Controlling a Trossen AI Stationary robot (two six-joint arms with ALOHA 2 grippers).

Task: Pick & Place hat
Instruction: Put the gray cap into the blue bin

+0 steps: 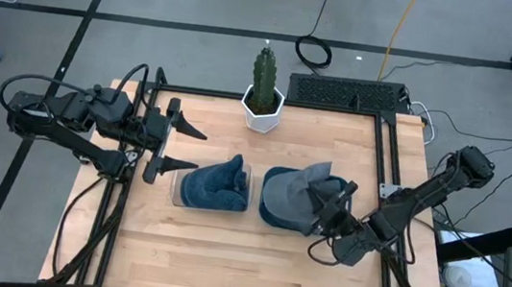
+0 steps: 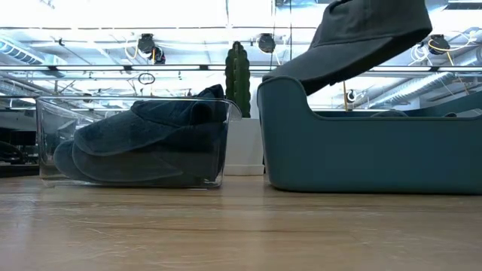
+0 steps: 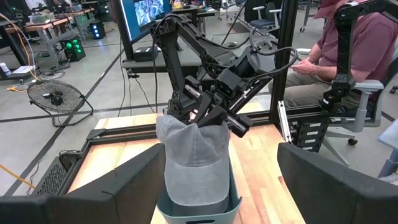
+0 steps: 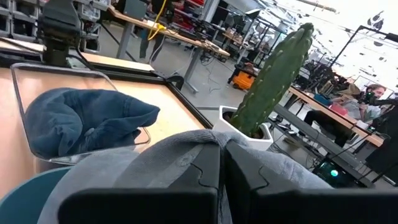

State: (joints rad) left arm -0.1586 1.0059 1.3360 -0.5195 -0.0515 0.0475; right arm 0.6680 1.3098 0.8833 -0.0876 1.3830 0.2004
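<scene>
Right tool [image 1: 329, 206] pinches grey hat [image 1: 313, 191] above teal bin [image 1: 272, 213]; lower it fully inside before releasing. Left tool [image 1: 183, 148] waits open.

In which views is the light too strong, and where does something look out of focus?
Low view: the ceiling lights behind the clear bin and teal bin are washed out, so the grey hat looks dark. Right wrist view: the ceiling beyond the cactus is overexposed, and the right pincer is blurred.
</scene>
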